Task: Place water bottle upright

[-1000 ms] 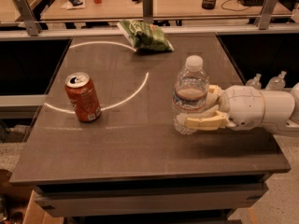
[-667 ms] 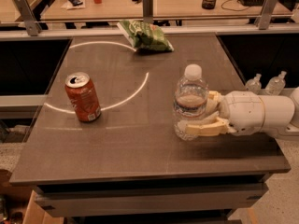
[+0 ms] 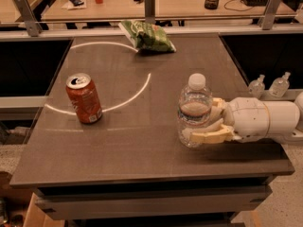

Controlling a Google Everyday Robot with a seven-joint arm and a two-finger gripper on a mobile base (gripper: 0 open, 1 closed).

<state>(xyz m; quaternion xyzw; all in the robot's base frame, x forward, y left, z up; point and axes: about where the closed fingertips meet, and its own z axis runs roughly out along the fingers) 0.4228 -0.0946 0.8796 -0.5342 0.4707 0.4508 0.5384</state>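
The water bottle (image 3: 194,100) is clear and ribbed with a white cap. It stands upright on the dark table (image 3: 142,141), right of centre near the front edge. My gripper (image 3: 200,121) reaches in from the right and is starting to open around the bottle's lower half. One cream finger (image 3: 208,137) lies across the bottle's front and the other shows behind it. The bottle's base looks level with the table top.
An orange soda can (image 3: 84,98) stands upright at the left. A green chip bag (image 3: 147,35) lies at the table's far edge. Two small pump-top bottles (image 3: 269,85) stand off the table's right side. A white arc is marked on the table top.
My gripper has lowered the water bottle towards the table top, keeping it upright. The can and the chip bag have not moved.
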